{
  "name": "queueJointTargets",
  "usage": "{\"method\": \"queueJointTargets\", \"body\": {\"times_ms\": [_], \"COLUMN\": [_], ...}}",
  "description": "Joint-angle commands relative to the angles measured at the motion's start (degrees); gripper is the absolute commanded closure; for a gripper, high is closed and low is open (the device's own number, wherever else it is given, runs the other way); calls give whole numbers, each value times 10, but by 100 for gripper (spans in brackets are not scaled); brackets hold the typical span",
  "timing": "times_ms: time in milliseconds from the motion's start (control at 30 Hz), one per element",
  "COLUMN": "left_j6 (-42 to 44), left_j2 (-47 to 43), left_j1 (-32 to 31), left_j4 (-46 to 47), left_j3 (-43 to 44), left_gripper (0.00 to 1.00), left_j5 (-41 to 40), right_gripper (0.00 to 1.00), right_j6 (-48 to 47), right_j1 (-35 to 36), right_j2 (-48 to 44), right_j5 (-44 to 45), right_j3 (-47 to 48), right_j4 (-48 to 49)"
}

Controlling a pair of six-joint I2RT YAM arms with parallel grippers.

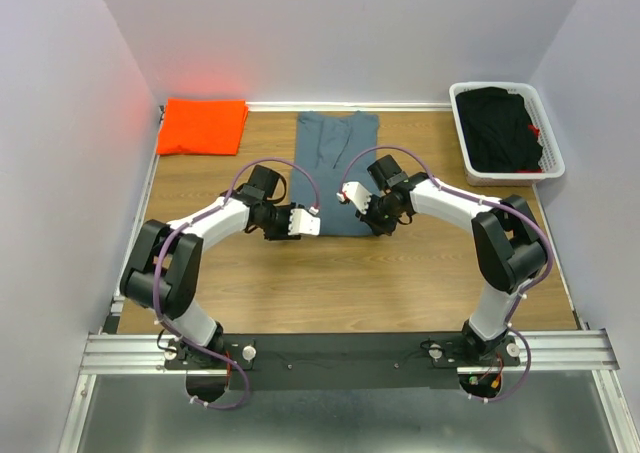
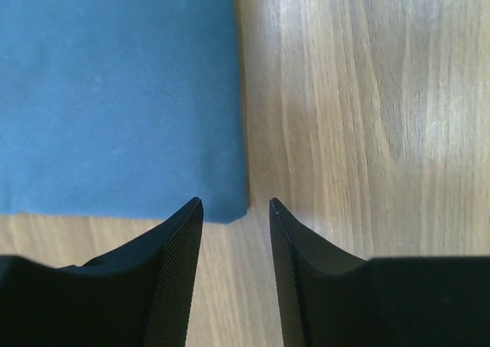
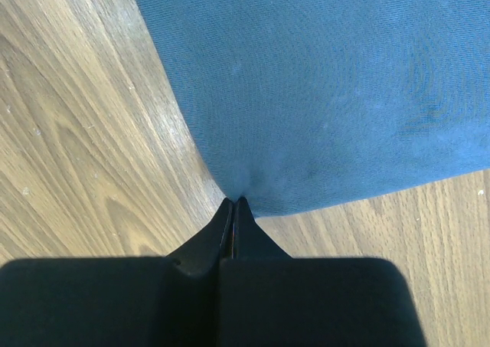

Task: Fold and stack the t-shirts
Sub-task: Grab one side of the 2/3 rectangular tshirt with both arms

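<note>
Tabletop (image 1: 330, 283) lies open near the bases; orange t-shirt (image 1: 203, 125) and basket (image 1: 500, 176) (far corners) obstruct.

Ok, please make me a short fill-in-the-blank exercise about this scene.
1. The right fingers are ___ on a near corner of the blue-grey t-shirt.
2. The left fingers, at its other near corner, stand ___.
3. The orange t-shirt lies ___ at the far left.
4. The white basket holds ___ clothes.
Missing words: shut, open, folded, black.
</note>
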Motion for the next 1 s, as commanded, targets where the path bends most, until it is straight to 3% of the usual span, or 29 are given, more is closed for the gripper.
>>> {"method": "queueJointTargets", "body": {"times_ms": [0,300,467,967], "left_j6": [19,19,13,-3], "left_j2": [38,98,111,38], "left_j1": [-10,-9,-10,-4], "left_j4": [3,-11,-47,-172], "left_j3": [9,27,60,185], "left_gripper": [56,67,100,100], "left_j5": [-26,-48,-58,-26], "right_gripper": [99,99,99,100], "right_j6": [0,-3,4,-21], "right_j1": [3,3,2,-27], "right_j2": [-9,-2,-14,-48], "right_j5": [-14,-9,-7,-14], "right_j3": [4,0,7,116], "right_j4": [-26,-26,-30,-122]}}
